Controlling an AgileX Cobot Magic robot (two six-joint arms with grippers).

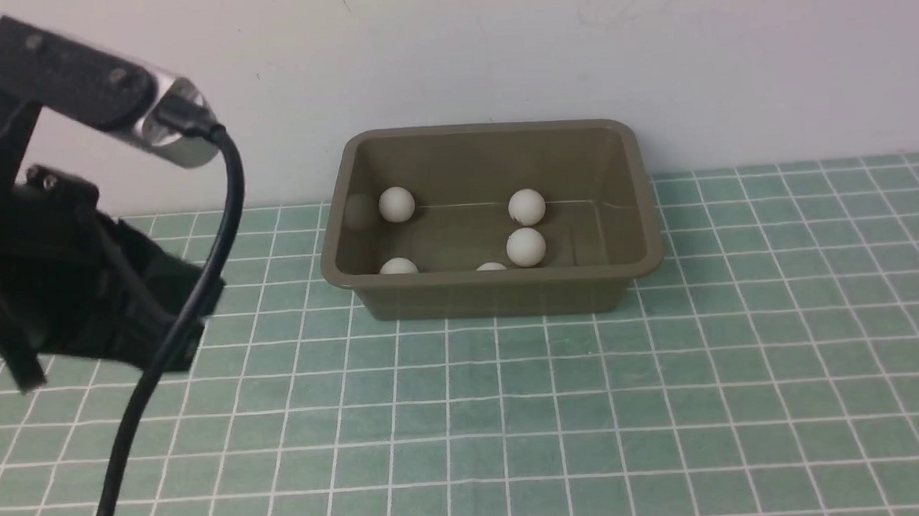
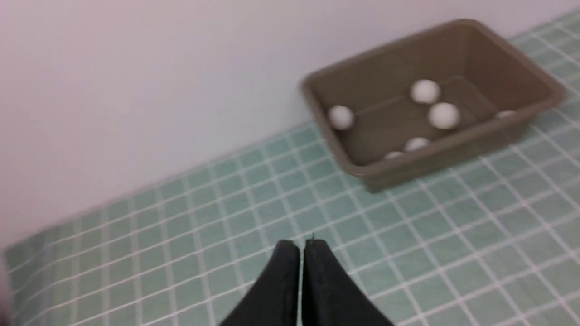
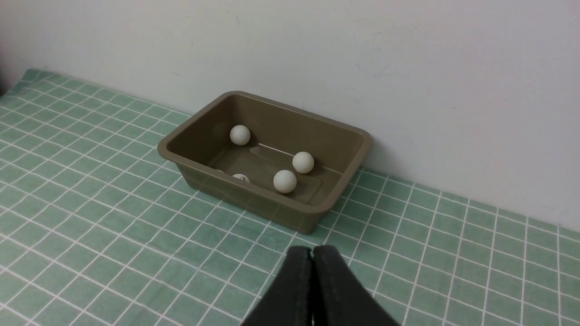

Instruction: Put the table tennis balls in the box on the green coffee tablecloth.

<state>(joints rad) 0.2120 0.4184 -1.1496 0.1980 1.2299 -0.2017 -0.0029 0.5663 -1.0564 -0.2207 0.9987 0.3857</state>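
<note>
Over the green coffee tablecloth [image 1: 515, 412], left pincer [image 2: 301, 246] and right pincer [image 3: 312, 253] pressed together (both empty).

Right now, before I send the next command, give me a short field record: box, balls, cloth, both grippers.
box: olive-brown plastic tub, against the wall, on the pale green grid tablecloth
balls in box: six white table tennis balls in the left wrist view; front rim hides one from the front
balls on cloth: none seen
left gripper: shut, empty
right gripper: shut, empty
</note>
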